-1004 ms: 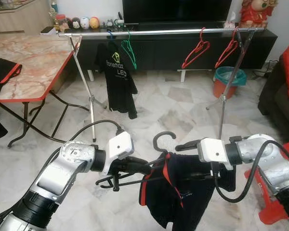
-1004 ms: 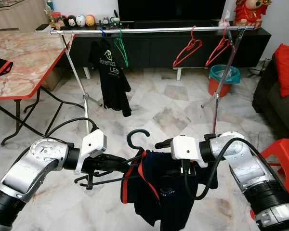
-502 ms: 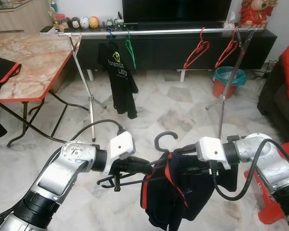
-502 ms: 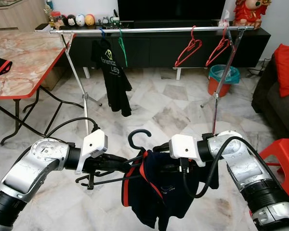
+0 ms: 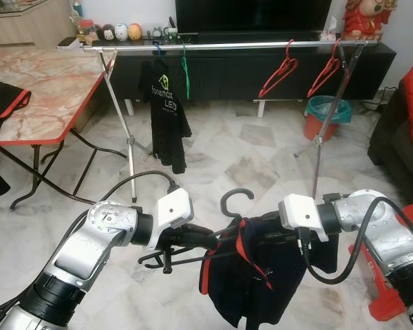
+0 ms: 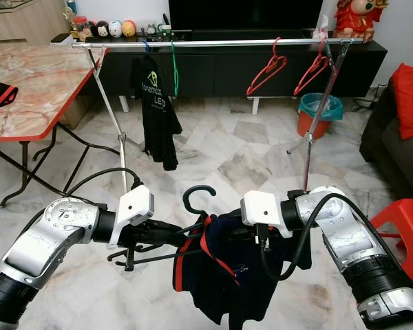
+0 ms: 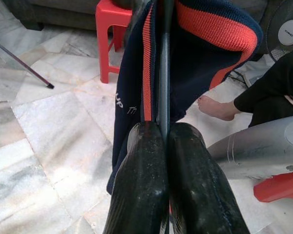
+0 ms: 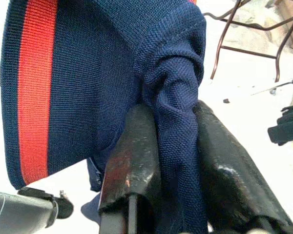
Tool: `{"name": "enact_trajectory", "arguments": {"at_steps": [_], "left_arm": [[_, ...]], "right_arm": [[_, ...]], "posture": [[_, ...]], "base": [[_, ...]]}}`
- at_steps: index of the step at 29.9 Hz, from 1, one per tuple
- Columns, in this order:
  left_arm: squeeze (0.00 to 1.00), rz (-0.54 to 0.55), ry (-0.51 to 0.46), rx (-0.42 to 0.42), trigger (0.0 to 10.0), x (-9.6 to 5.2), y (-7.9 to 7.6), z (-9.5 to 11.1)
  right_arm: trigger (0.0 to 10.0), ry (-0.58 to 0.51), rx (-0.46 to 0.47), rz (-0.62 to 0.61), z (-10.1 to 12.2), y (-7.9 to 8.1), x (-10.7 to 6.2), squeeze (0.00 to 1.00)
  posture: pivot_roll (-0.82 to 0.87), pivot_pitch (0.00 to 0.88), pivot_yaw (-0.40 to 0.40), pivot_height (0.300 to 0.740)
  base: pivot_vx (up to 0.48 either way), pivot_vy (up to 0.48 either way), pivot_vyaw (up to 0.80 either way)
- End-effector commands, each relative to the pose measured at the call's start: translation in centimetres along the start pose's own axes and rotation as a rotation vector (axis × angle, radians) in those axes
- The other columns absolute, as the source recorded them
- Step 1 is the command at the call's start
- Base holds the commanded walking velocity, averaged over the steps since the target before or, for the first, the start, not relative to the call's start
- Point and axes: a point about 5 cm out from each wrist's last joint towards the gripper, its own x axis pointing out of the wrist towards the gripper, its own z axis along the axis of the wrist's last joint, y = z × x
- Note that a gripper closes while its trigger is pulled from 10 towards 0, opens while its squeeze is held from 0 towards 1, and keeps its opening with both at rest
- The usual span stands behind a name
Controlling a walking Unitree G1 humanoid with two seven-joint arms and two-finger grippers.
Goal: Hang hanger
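Observation:
A black hanger (image 5: 235,199) is held low before me with a navy shirt with red trim (image 5: 251,275) draped on it. My left gripper (image 5: 217,240) is shut on the hanger's arm; in the left wrist view its fingertips (image 7: 146,141) pinch the dark rod (image 7: 163,73) against the shirt. Coming from the other side, my right gripper (image 5: 260,237) is shut on a bunched fold of the shirt (image 8: 176,87). The silver clothes rail (image 5: 248,45) stands across the room, well beyond both grippers.
On the rail hang a black printed shirt (image 5: 166,113), a green hanger (image 5: 186,65) and two red hangers (image 5: 279,72). A marble table (image 5: 41,89) is at left, a teal bin (image 5: 321,113) by the rail's right leg, a red stool (image 5: 399,289) at right. A person's foot (image 7: 217,107) is nearby.
My right gripper has drawn slightly left, bunching the navy shirt's shoulder on the hanger. The green hanger on the rail has swung edge-on. The left gripper holds still.

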Motion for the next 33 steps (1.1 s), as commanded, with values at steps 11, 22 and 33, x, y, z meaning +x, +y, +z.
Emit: {"name": "enact_trajectory", "arguments": {"at_steps": [11, 22, 33], "left_arm": [[0.00, -0.015, -0.032, 0.066, 10.0, 0.5, 0.1, 1.2], [1.00, 0.009, -0.053, 0.053, 10.0, -0.2, 0.5, 1.2], [1.00, 0.095, -0.039, 0.038, 10.0, -2.7, 1.5, 1.0]], "right_arm": [[0.0, -0.041, -0.014, 0.026, 0.8, 0.1, 0.6, 0.00], [0.0, -0.024, -0.005, 0.032, 0.5, 0.3, 0.8, 0.00], [0.0, -0.008, -0.001, 0.040, 0.2, 0.4, 1.1, 0.00]], "posture": [[-0.08, 0.000, 0.002, 0.740], [-0.08, 0.006, 0.003, 0.740], [-0.07, 0.015, 0.003, 0.740]], "base": [[0.000, 0.000, 0.00], [0.000, 0.000, 0.00], [0.000, 0.000, 0.00]]}}
